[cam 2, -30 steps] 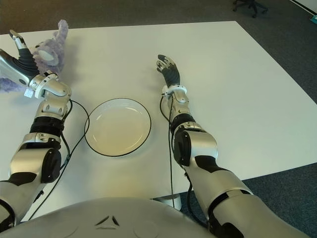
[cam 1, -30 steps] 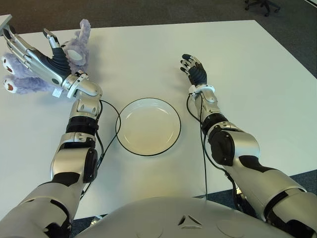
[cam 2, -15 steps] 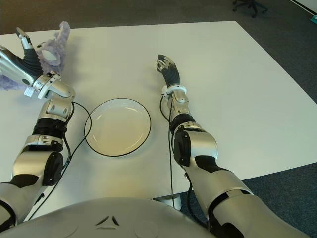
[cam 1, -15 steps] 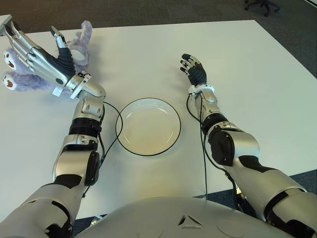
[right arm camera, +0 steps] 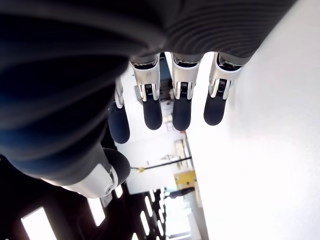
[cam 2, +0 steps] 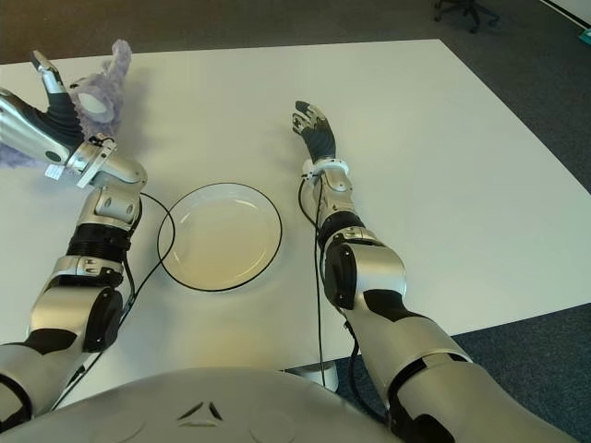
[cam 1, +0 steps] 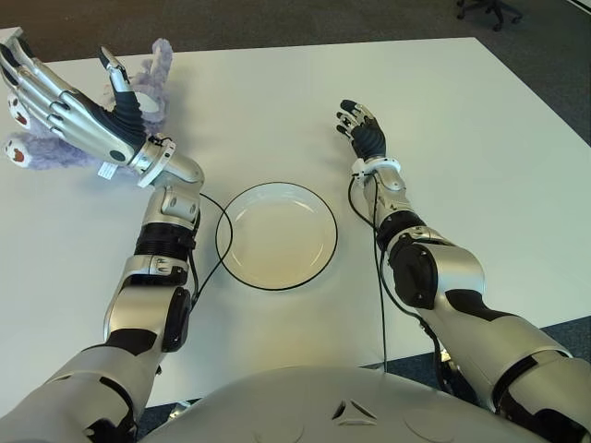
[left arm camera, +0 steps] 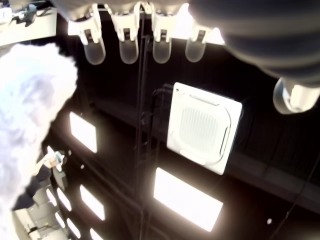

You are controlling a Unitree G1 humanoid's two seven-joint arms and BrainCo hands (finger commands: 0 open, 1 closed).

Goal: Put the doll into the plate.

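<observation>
A purple plush doll (cam 1: 146, 90) lies at the far left back of the white table (cam 1: 480, 166), one ear up and its feet (cam 1: 17, 153) pointing left. My left hand (cam 1: 65, 97) is raised in front of it with the palm tilted up and the fingers spread, holding nothing. In the left wrist view, only the doll's fur (left arm camera: 30, 125) shows beside the straight fingertips (left arm camera: 128, 50), with the ceiling behind. The black-rimmed white plate (cam 1: 277, 235) sits empty at the middle front. My right hand (cam 1: 355, 125) shows to the right of the plate, fingers relaxed and empty.
A black cable (cam 1: 209, 242) curves along the plate's left side from my left arm. Another cable (cam 1: 380, 277) runs down beside my right forearm. The table's right edge drops to dark carpet, where an office chair (cam 1: 489, 11) stands far back.
My left hand has tilted further up and back, and its wrist has shifted slightly right. The doll has shifted slightly; the plate and the right hand have not moved.
</observation>
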